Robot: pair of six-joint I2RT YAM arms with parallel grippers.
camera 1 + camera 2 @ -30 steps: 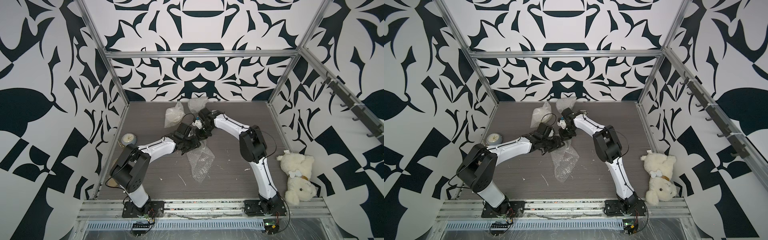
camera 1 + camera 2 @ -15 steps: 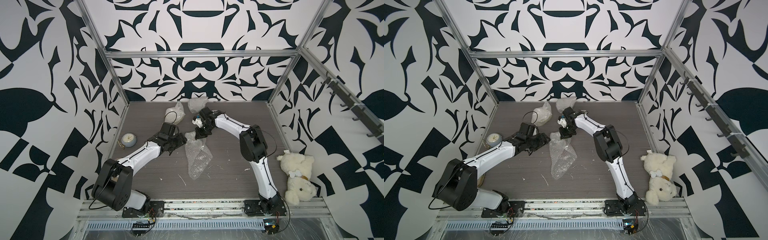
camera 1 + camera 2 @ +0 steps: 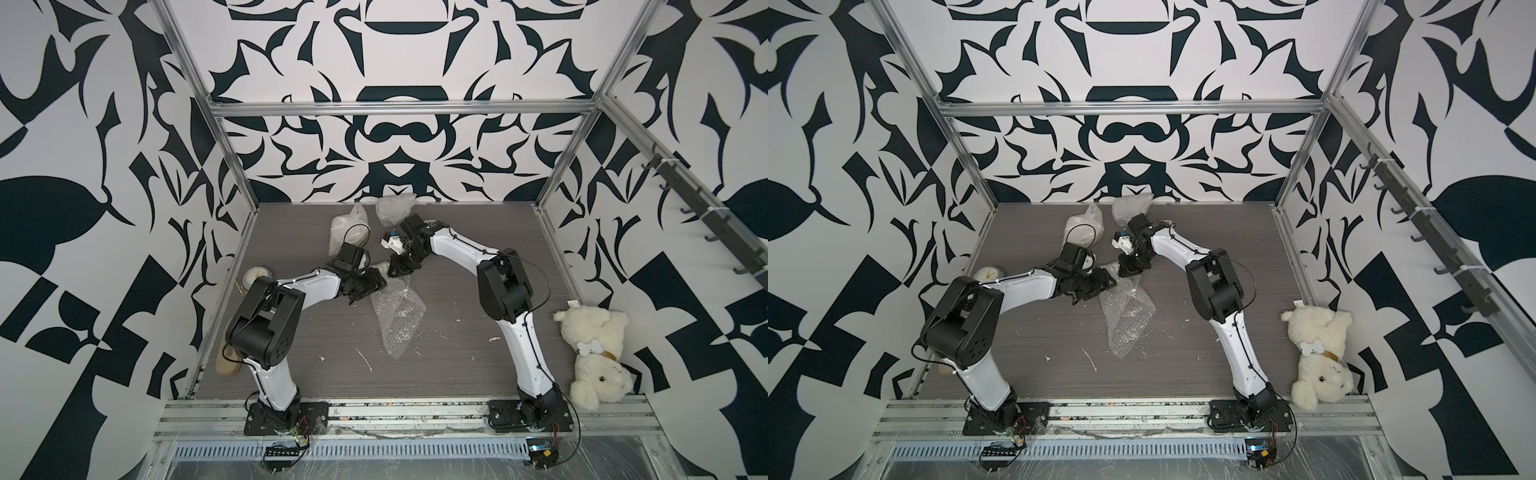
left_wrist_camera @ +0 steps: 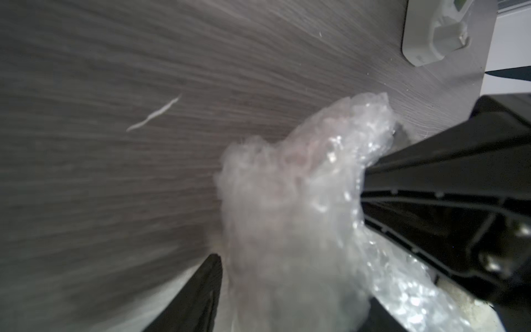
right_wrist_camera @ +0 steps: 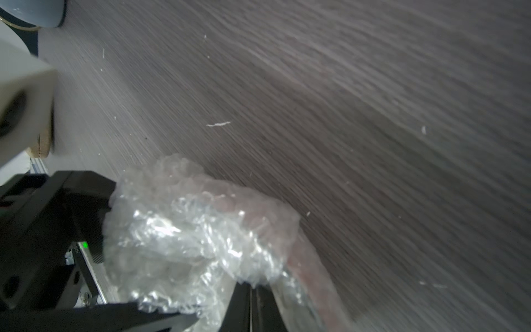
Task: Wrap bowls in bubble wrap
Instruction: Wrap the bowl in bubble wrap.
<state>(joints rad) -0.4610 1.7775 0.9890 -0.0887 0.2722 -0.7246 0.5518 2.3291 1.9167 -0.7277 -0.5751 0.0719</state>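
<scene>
Right gripper (image 3: 398, 269) pinches a sheet of bubble wrap (image 3: 400, 320) at mid-table.

Its jaws are clamped on the bunched upper end of the film, while the rest of the sheet trails across the grey table (image 3: 457, 365) toward the front edge. Left gripper (image 3: 371, 286), jaws parted, straddles the same bunch from the opposite side. Two other crumpled wraps (image 3: 348, 226) lie near the back wall, just beyond both arms; whether bowls sit inside them is too unclear to tell.
</scene>
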